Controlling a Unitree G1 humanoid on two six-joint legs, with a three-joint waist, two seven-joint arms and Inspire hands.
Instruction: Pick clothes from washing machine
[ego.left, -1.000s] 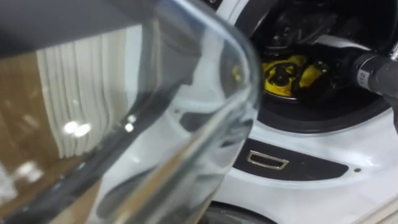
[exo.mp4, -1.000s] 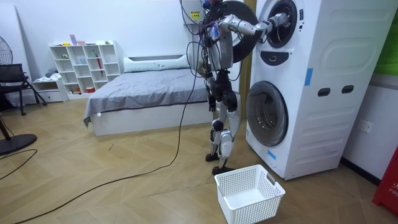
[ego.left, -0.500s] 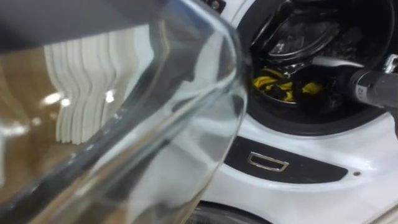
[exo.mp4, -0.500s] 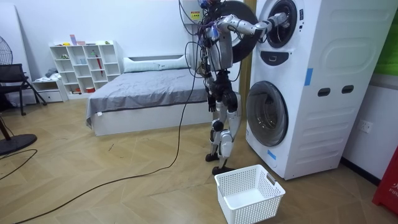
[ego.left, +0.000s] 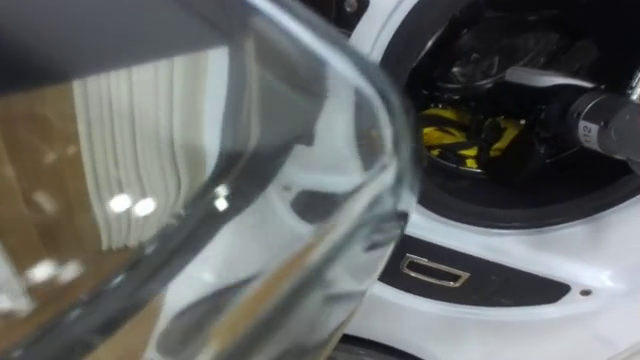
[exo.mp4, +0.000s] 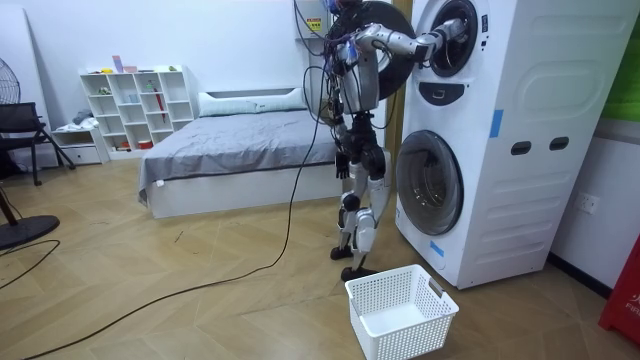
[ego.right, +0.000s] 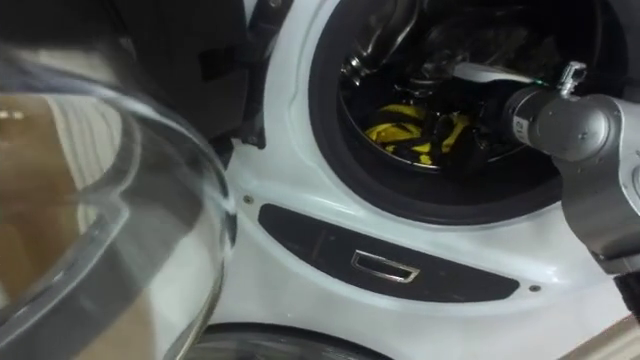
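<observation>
One yellow garment (ego.right: 410, 130), seemingly, in one drum (ego.right: 384, 38).

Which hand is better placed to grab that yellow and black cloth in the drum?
Right. Its right hand is inside the upper drum, close by the yellow and black cloth, past the open glass door.

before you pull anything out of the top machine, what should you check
1. The glass door is swung open: ok.
2. The yellow and black garment lies in the drum: ok.
3. The right hand is inside the drum, next to the garment: ok.
4. The right hand is closed on the garment: cannot tell.
5. The white basket stands on the floor by the robot's feet: ok.
</observation>
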